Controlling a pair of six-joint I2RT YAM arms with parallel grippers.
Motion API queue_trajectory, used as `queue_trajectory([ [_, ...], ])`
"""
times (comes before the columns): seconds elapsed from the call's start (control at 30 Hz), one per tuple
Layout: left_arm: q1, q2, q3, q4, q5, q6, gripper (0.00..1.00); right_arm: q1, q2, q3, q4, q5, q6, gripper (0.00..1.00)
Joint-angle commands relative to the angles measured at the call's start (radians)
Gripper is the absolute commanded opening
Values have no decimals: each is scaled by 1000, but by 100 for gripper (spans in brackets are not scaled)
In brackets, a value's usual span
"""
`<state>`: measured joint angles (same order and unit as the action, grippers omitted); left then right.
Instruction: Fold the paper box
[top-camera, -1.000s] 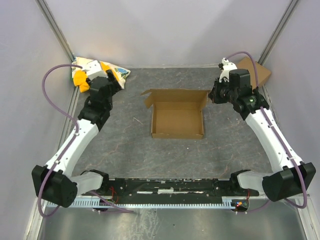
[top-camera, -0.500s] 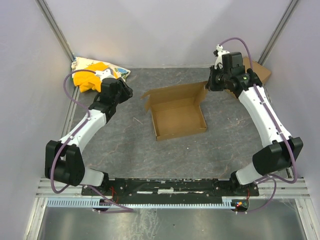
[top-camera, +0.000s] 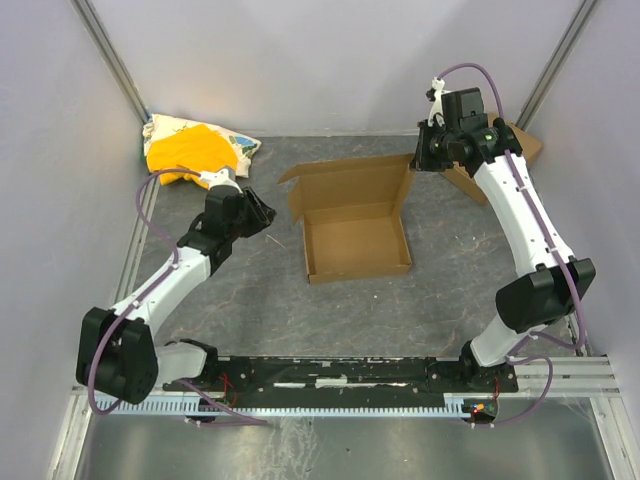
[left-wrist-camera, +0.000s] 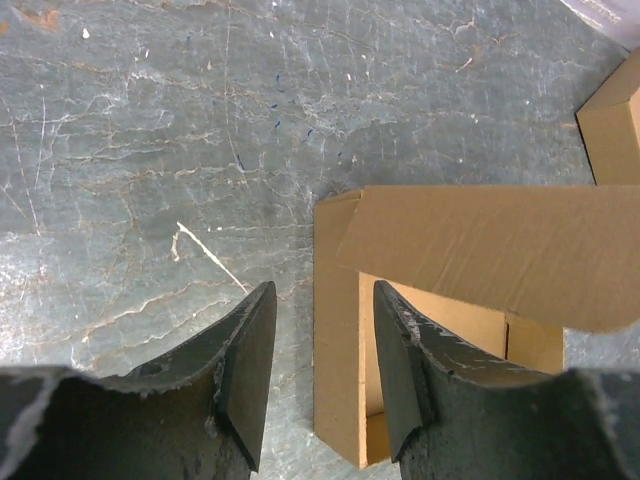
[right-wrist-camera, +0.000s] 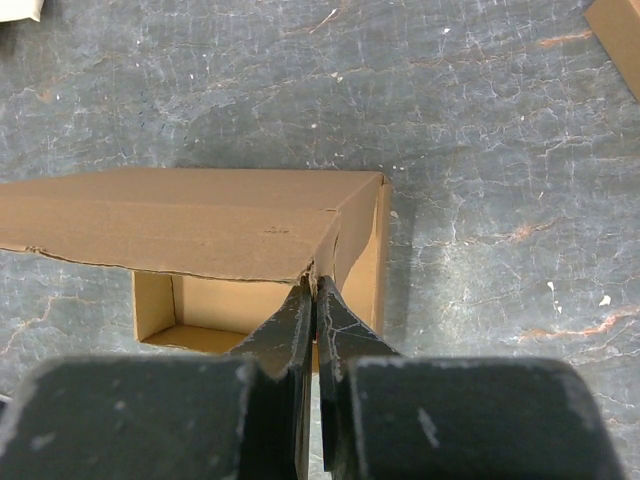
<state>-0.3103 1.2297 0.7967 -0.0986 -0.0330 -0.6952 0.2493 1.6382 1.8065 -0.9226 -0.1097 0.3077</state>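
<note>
The paper box (top-camera: 355, 240) lies open in the middle of the mat, its tray walls standing. Its lid (top-camera: 350, 185) is tilted up at the back. My right gripper (top-camera: 417, 160) is shut on the lid's right corner; in the right wrist view the fingertips (right-wrist-camera: 315, 280) pinch the torn edge where lid (right-wrist-camera: 180, 215) meets side flap. My left gripper (top-camera: 262, 213) hovers just left of the box, open and holding nothing. Seen from the left wrist, the gripper (left-wrist-camera: 320, 300) is lined up with the box's left wall (left-wrist-camera: 335, 330), which lies beyond the fingertips.
A second brown cardboard box (top-camera: 515, 140) sits at the back right corner, behind the right arm. A yellow-and-white cloth bundle (top-camera: 195, 150) lies at the back left. White walls enclose the mat on three sides.
My left arm has swung from the cloth bundle towards the box's left side, its jaws narrowing. My right gripper has drawn the lid's corner back and up; the box has turned slightly.
</note>
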Motion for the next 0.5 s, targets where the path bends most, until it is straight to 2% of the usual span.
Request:
queue_trajectory([
  [0.0, -2, 38, 44, 76, -9, -6, 50, -5, 18, 82, -27, -25, 7, 6],
  [0.23, -8, 145, 129, 107, 20, 11, 49, -9, 34, 107, -46, -36, -2, 6],
  [0.47, -68, 148, 155, 124, 60, -29, 49, -10, 35, 86, -47, -54, -5, 6],
])
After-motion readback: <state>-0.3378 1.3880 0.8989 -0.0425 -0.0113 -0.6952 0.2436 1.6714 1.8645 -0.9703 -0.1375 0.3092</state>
